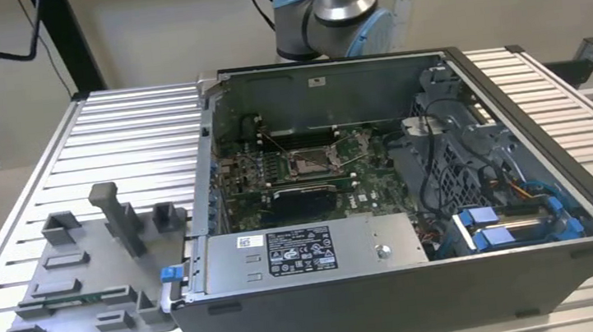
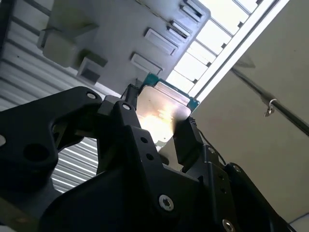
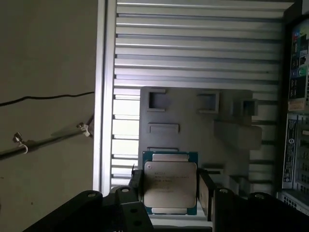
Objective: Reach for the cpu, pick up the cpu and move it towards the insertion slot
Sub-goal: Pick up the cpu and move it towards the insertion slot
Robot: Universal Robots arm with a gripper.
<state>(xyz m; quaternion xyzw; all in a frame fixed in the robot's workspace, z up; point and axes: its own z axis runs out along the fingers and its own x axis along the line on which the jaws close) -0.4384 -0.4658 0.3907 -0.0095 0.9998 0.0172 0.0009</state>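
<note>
In the first wrist view the cpu [image 3: 170,187], a flat square chip with a silvery top and a green rim, sits between the black fingers of my gripper [image 3: 170,194]. One finger [image 3: 136,186] presses each side of it. The chip hangs well above the grey tray [image 3: 193,125]. The second wrist view shows the same grip from below: cpu [image 2: 161,113], gripper [image 2: 157,123]. In the exterior view the insertion slot [image 1: 309,162], a silver socket frame with a dark centre, lies on the green board inside the open computer case [image 1: 520,192].
The grey tray [image 1: 88,279] with its raised blocks and a tall post [image 1: 120,217] lies on the slatted metal table [image 1: 128,134], at the case's side on the exterior view's left. The arm's base [image 1: 330,14] stands behind the case. Cables and blue connectors [image 1: 501,227] fill the case's other end.
</note>
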